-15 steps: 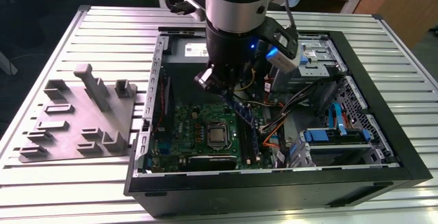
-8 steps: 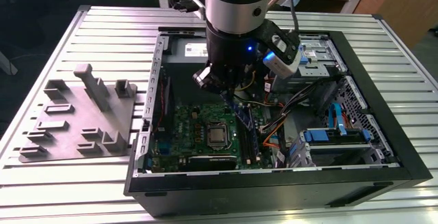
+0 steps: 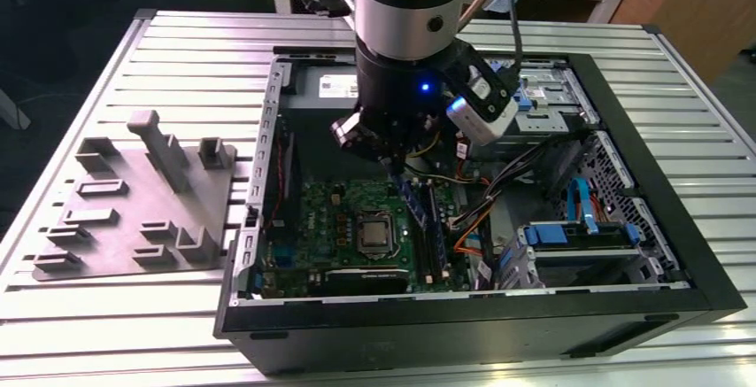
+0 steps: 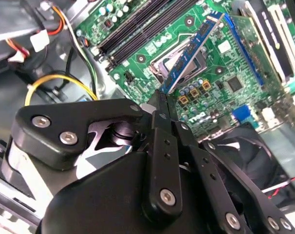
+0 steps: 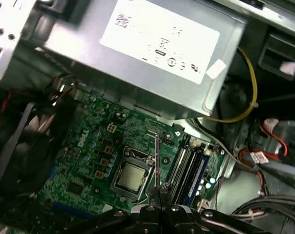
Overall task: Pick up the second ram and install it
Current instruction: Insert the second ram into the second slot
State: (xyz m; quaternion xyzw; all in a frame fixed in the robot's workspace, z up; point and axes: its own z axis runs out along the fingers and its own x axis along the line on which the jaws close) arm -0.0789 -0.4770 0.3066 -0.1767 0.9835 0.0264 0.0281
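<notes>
My gripper (image 3: 399, 167) is shut on the second ram (image 3: 409, 194), a thin blue-green stick hanging upright below the fingers over the green motherboard (image 3: 325, 219) inside the open computer case. In the second wrist view the second ram (image 4: 192, 51) sticks out from the black fingertips (image 4: 161, 105) above the processor socket. The first wrist view shows it edge-on as a thin line (image 5: 157, 161) beside the long black slots (image 5: 182, 168). Another blue stick (image 5: 196, 175) sits seated in a neighbouring slot.
The case walls (image 3: 254, 201) ring the board. A silver power supply (image 5: 152, 48) lies at the far end, orange cables (image 3: 473, 223) and a drive cage (image 3: 585, 241) at the exterior view's right. A fan (image 4: 245, 151) sits beside the board. A grey fixture plate (image 3: 142, 201) lies on the slatted table.
</notes>
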